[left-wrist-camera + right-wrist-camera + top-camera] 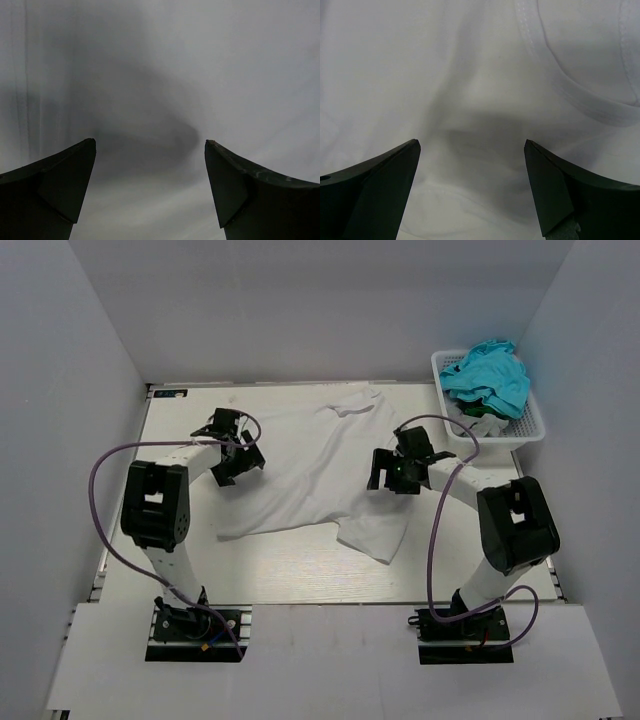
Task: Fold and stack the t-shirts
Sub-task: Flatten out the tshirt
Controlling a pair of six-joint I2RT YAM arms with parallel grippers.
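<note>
A plain white t-shirt [310, 475] lies spread and rumpled across the middle of the table, its neck end toward the right. My left gripper [233, 445] is open, low over its left edge; the left wrist view shows only pale cloth [150, 100] between the fingers. My right gripper [400, 462] is open over the shirt's right side; the right wrist view shows white cloth [445, 75] and a stitched hem [555, 75] ahead of the fingers. Neither gripper holds anything. A teal t-shirt [488, 374] lies in the basket at the back right, with a grey one [478, 425] under it.
The white plastic mesh basket [530, 425] stands at the back right corner. White walls close in the table [300, 575] on three sides. Purple cables loop beside both arms.
</note>
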